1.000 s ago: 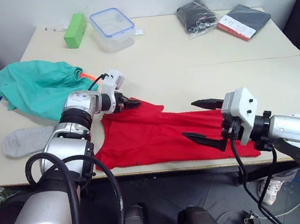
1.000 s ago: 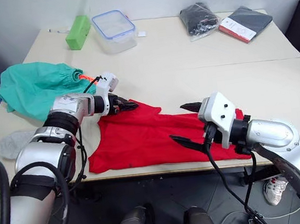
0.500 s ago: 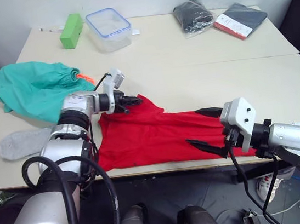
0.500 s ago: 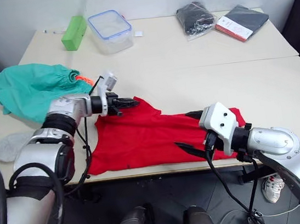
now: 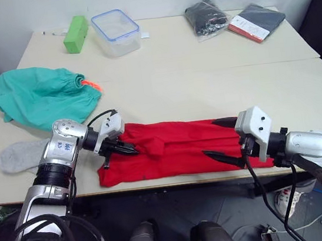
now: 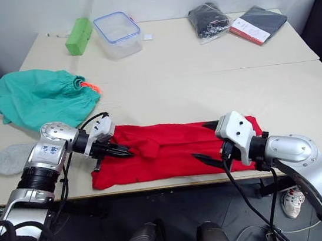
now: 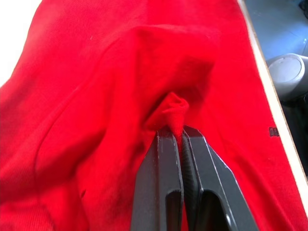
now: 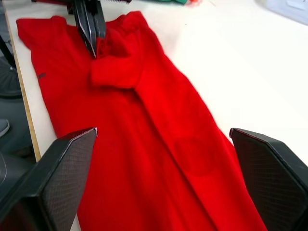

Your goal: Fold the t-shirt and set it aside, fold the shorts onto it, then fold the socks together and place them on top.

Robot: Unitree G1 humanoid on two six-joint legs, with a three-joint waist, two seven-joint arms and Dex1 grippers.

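Note:
The red t-shirt (image 5: 182, 147) lies as a long band along the table's front edge. My left gripper (image 5: 130, 151) is shut on a pinched fold of its cloth near the left end, and the pinch shows clearly between the fingers (image 7: 166, 144) in the left wrist view. My right gripper (image 5: 209, 138) stands open over the shirt's right part, its fingers (image 8: 57, 178) spread wide with nothing between them. The teal-green shorts (image 5: 42, 100) lie bunched at the table's left. A light-grey sock (image 5: 20, 157) lies flat near the front left corner.
At the back stand a green block (image 5: 76, 33) and a clear lidded container (image 5: 115, 31). Further right along the back lie a black bagged bundle (image 5: 207, 16) and a dark flat packet (image 5: 256, 21). The table's front edge (image 5: 175, 182) runs just below the shirt.
My left gripper moved toward the front edge and shut on a fold in the shirt's left part, and the shirt now lies in a narrower band. The right gripper stayed open and almost still.

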